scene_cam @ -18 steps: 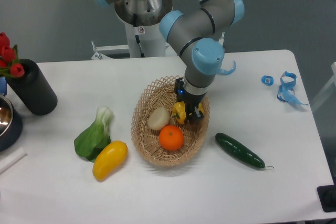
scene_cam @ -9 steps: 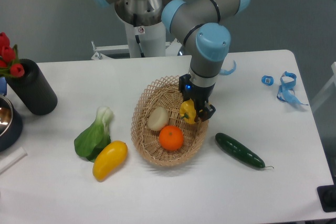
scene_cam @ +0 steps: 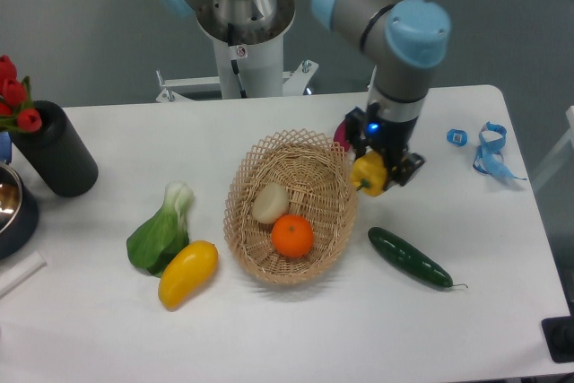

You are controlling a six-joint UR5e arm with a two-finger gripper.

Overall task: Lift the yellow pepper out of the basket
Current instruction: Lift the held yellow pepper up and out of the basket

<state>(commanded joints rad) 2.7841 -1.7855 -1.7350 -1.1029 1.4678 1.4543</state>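
My gripper [scene_cam: 378, 174] is shut on the yellow pepper [scene_cam: 368, 174], a small glossy lobed pepper. It hangs in the air just right of the basket's right rim, above the white table. The oval tan wicker basket [scene_cam: 316, 157] sits at the table's middle and holds an orange [scene_cam: 292, 235] and a pale onion-like vegetable [scene_cam: 270, 202].
A dark green cucumber [scene_cam: 409, 257] lies right of the basket, below the gripper. A long yellow squash [scene_cam: 187, 273] and a bok choy [scene_cam: 163, 229] lie left of the basket. A black vase with red tulips [scene_cam: 52, 150] stands far left. Blue items [scene_cam: 489, 150] lie far right.
The gripper has lifted the yellow pepper out of the basket and carried it up and to the right, past the basket's right rim.
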